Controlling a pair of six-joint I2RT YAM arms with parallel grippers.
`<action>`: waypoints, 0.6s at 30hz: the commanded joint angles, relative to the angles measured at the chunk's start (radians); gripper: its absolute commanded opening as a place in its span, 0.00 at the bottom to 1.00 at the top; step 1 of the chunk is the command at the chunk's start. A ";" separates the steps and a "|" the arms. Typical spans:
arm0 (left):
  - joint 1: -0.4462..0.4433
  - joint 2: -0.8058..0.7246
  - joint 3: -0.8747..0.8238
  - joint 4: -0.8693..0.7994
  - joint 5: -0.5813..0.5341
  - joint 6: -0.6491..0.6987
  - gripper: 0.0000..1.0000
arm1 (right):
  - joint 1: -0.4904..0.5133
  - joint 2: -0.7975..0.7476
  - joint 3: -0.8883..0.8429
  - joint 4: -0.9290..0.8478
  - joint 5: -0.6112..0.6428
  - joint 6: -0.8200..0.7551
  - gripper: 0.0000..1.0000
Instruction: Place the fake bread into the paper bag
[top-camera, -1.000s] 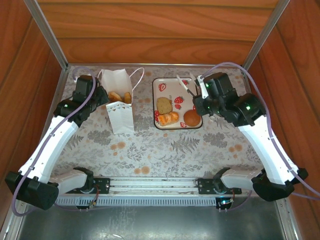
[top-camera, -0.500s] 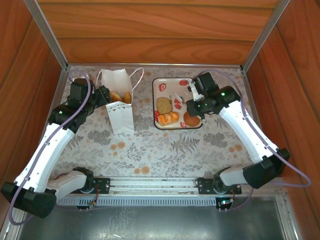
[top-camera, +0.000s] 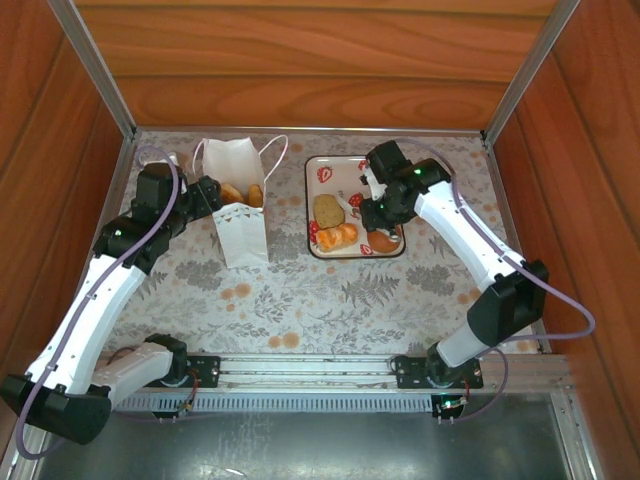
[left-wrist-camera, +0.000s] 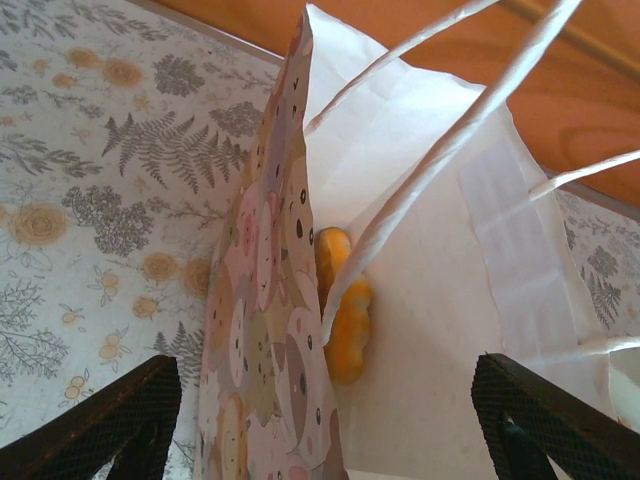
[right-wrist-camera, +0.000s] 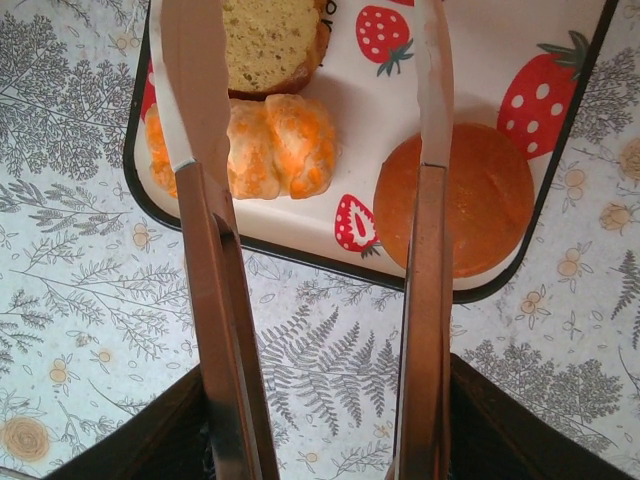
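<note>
The left gripper (top-camera: 207, 190) is found just at the left of the paper bag (top-camera: 242, 225), near its open mouth. In the left wrist view its fingers (left-wrist-camera: 110, 420) are seen wide apart, with the bag standing between them, and nothing is pinched, so this claw is released. Inside the bag some fake bread (top-camera: 232, 192) is already lying, and a golden piece (left-wrist-camera: 345, 320) is seen against the inner wall.

To the right of the bag, a little apart from it, the strawberry-printed tray (right-wrist-camera: 480, 60) is placed. On the tray a brown slice (right-wrist-camera: 265, 40), an orange croissant (right-wrist-camera: 270, 145) and a round bun (right-wrist-camera: 470, 200) are not yet in the bag.

Farther right of the bag, over the tray, the right gripper (top-camera: 383, 208) is held. It is clenched on the metal tongs (right-wrist-camera: 215, 300), whose two arms are spread, one above the croissant and one above the bun.

The step in hand is judged to be the picking of the next pastry. For this, the tongs should be centred around one piece, lowered, squeezed shut and then carried over the mouth of the bag.
</note>
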 joint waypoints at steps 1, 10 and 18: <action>0.011 -0.014 -0.013 0.011 0.009 0.010 0.81 | -0.009 0.019 0.037 -0.013 -0.027 -0.016 0.56; 0.011 -0.028 -0.024 0.012 0.013 0.003 0.81 | -0.047 0.115 0.069 -0.017 -0.118 -0.053 0.56; 0.015 -0.039 -0.037 0.011 0.015 -0.003 0.81 | -0.086 0.201 0.102 -0.023 -0.155 -0.083 0.50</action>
